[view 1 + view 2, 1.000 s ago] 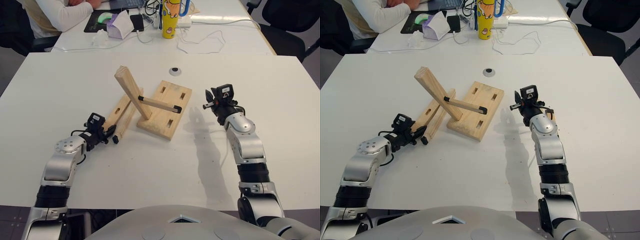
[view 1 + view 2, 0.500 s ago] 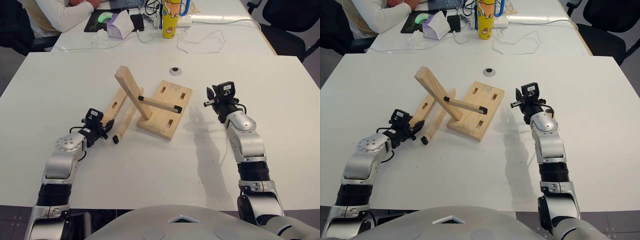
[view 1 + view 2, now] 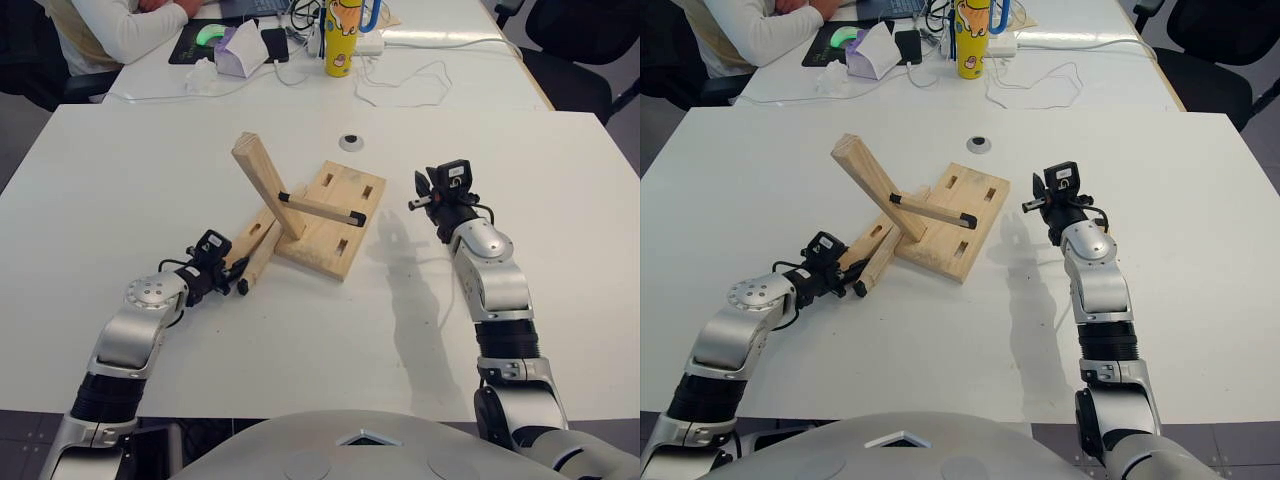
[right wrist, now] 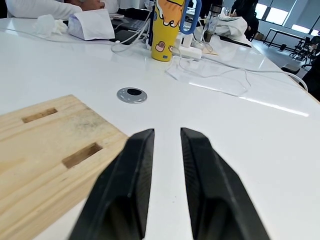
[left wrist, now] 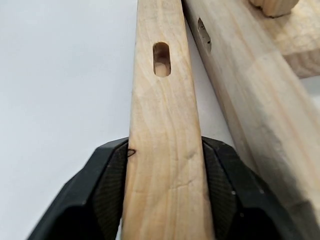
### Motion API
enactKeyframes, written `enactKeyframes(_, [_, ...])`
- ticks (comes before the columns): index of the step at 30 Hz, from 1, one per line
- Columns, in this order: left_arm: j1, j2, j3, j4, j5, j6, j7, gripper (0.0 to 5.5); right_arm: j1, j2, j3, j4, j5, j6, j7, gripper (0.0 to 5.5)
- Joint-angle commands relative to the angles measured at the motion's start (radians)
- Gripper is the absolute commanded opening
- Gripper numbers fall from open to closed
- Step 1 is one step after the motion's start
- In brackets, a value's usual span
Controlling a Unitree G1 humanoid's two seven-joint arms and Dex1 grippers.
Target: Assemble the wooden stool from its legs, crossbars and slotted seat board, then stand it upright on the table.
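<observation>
One white table (image 3: 560, 200) carries the slotted seat board (image 3: 335, 225), which lies flat at mid-frame in the head view. A leg (image 3: 262, 180) leans from the board toward the upper left, with a crossbar (image 3: 320, 209) jutting from it over the board. Just left of the board, the left gripper (image 3: 232, 280) is clamped on the near end of a loose leg (image 5: 167, 140), with a second loose leg (image 5: 250, 100) alongside, while the right gripper (image 4: 165, 140), right of the board, holds nothing, its fingers a narrow gap apart.
</observation>
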Motion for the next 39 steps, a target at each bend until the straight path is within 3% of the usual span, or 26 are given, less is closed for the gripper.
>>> enactKeyframes(1, [-0.033,-0.008,0.041,0.008,0.020,-0.005,0.045,2.04,-0.018,0.000,-0.006,0.004,-0.004,-0.004,-0.005,0.98])
enactKeyframes(7, [-0.066,-0.032,0.075,-0.022,0.019,-0.017,0.090,2.04,-0.036,-0.010,-0.017,0.011,-0.004,-0.015,-0.006,0.98])
enactKeyframes(14, [-0.227,-0.112,0.225,-0.064,-0.002,-0.152,0.231,2.04,-0.194,-0.002,-0.113,-0.004,0.093,-0.032,-0.002,0.98])
enactKeyframes(17, [-0.288,-0.136,0.247,-0.134,-0.032,-0.227,0.239,2.04,-0.277,0.028,-0.167,-0.069,0.281,0.090,0.063,0.98])
enactKeyframes(21, [-0.335,-0.130,0.208,-0.246,-0.107,-0.226,0.162,2.04,-0.359,0.044,-0.247,-0.211,0.730,0.456,0.142,0.98])
enactKeyframes(25, [-0.355,-0.103,0.170,-0.326,-0.182,-0.156,0.091,2.04,-0.410,0.048,-0.318,-0.258,1.105,0.653,0.069,1.16])
enactKeyframes(29, [-0.348,-0.077,0.149,-0.380,-0.238,-0.095,0.035,2.04,-0.427,0.068,-0.349,-0.213,1.382,0.686,-0.109,1.74])
enactKeyframes(33, [-0.356,-0.052,0.124,-0.412,-0.272,-0.044,0.002,2.04,-0.426,0.060,-0.332,-0.199,1.513,0.666,-0.237,2.36])
enactKeyframes(39, [-0.365,-0.023,0.105,-0.425,-0.287,-0.014,-0.020,2.04,-0.423,0.046,-0.301,-0.207,1.598,0.622,-0.320,2.54])
